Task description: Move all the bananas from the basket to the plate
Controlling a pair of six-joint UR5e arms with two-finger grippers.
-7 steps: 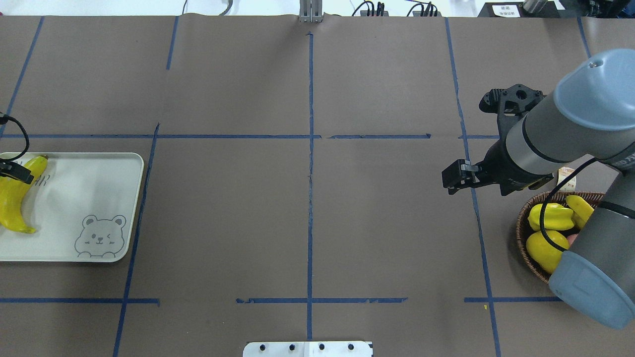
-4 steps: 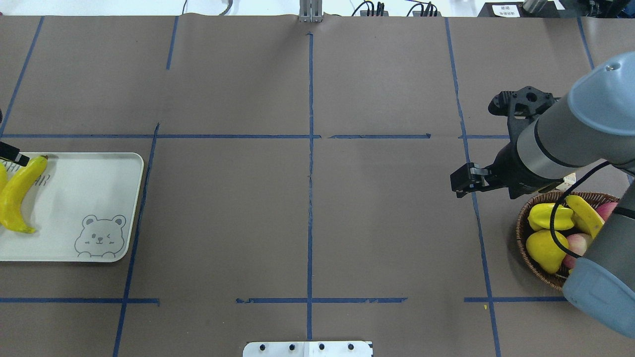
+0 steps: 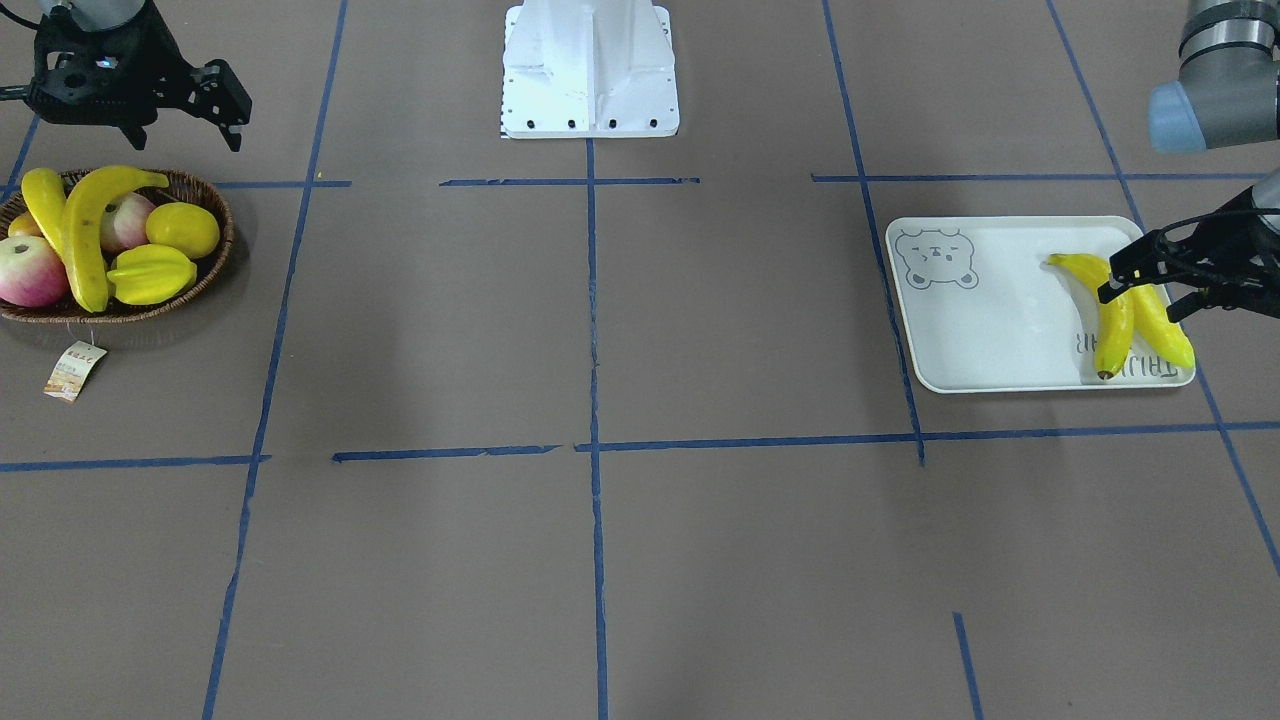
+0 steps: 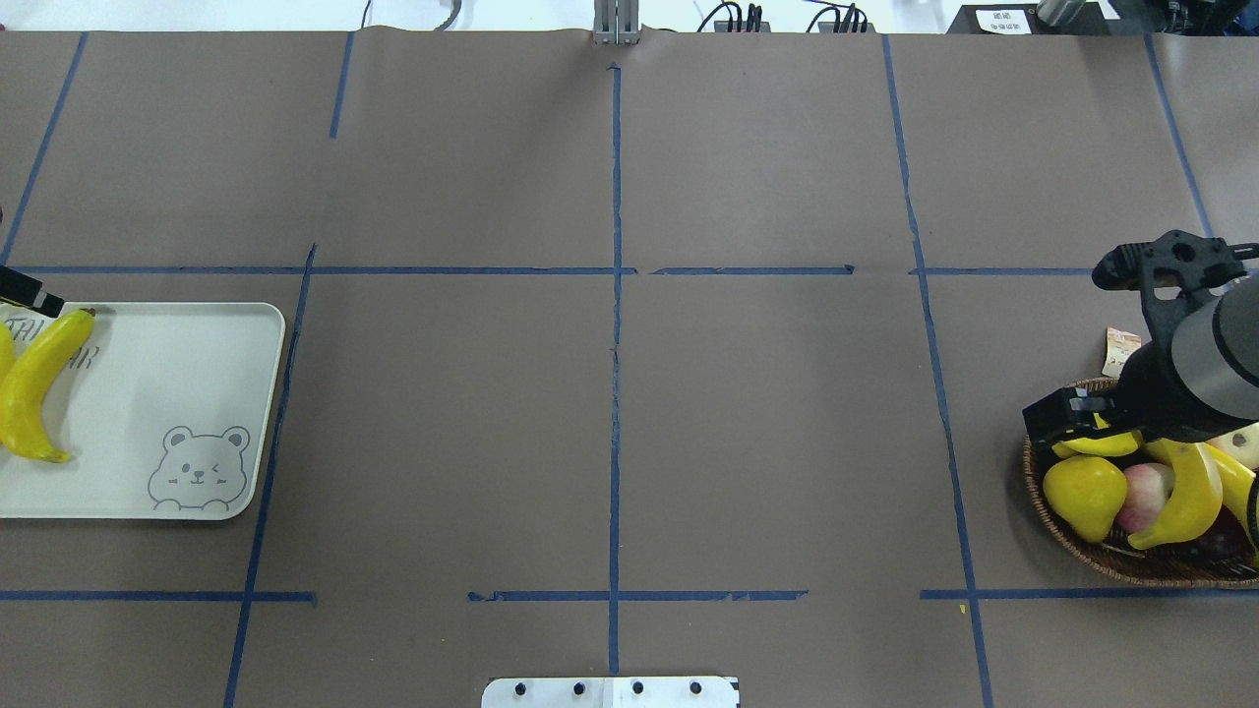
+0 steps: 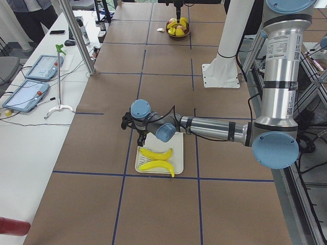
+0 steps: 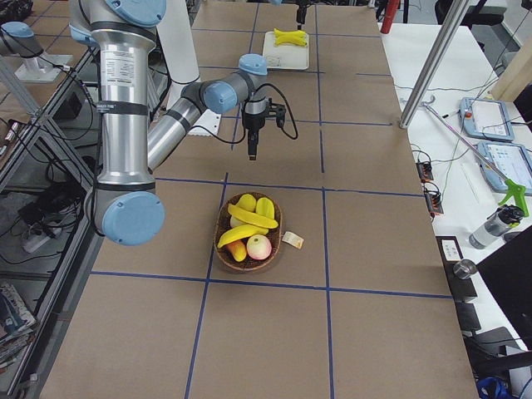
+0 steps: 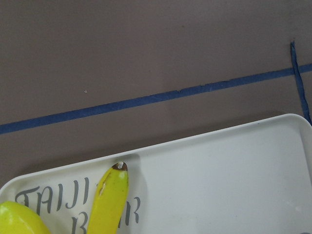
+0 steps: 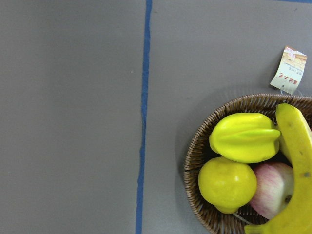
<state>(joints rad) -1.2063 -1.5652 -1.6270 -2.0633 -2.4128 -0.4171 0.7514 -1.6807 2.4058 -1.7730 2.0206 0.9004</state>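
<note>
Left arm reaches out low with its forearm about level, and the left claw [image 3: 1145, 295] hangs spread open and empty right over two bananas [image 3: 1115, 325] lying side by side at the lettered end of the plate [image 3: 990, 320]. Right arm bends down so the right claw [image 3: 185, 130] points at the surface, fingers wide apart with nothing between them, up in the air near the basket [image 3: 215, 255]. The other two bananas [image 3: 85, 235] sit in that basket next to an apple [image 3: 30, 270], a starfruit [image 3: 150, 275] and a lemon-looking fruit [image 3: 183, 228].
</note>
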